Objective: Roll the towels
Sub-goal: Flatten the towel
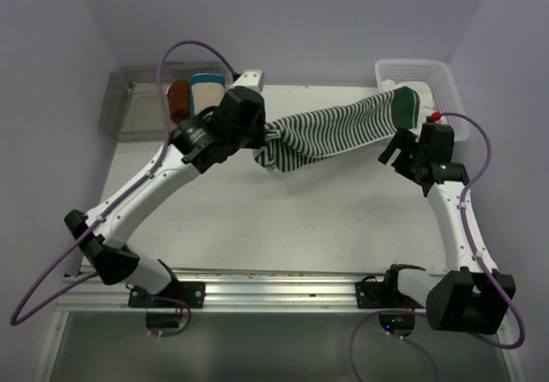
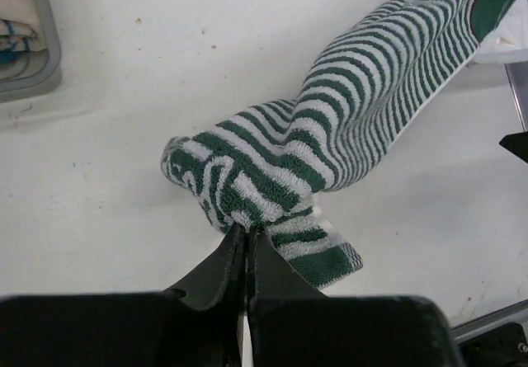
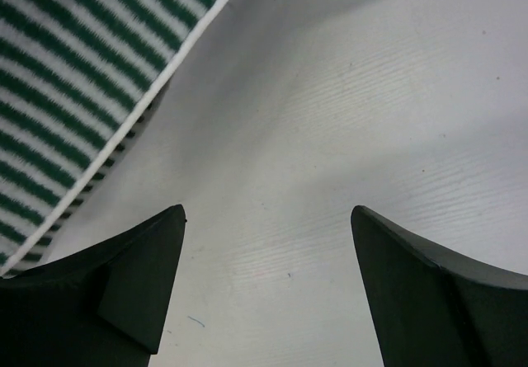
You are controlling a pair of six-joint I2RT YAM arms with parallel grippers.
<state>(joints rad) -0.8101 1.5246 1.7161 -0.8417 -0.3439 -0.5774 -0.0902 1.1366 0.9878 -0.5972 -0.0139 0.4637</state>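
Observation:
A green-and-white striped towel (image 1: 334, 131) stretches from the white basket (image 1: 446, 77) at the back right to the table's middle. My left gripper (image 1: 262, 146) is shut on its bunched near end; the left wrist view shows the jaws (image 2: 246, 233) pinching the towel (image 2: 346, 128) high above the white table. My right gripper (image 1: 396, 150) is open and empty beside the basket, below the towel's far end. In the right wrist view its fingers (image 3: 268, 218) spread wide over bare table, with the towel's edge (image 3: 74, 95) at upper left.
A clear tray (image 1: 124, 99) at the back left holds rolled towels, an orange-brown one (image 1: 178, 99) and a white and blue one (image 1: 204, 94). A metal rail (image 1: 274, 289) runs along the table's near edge.

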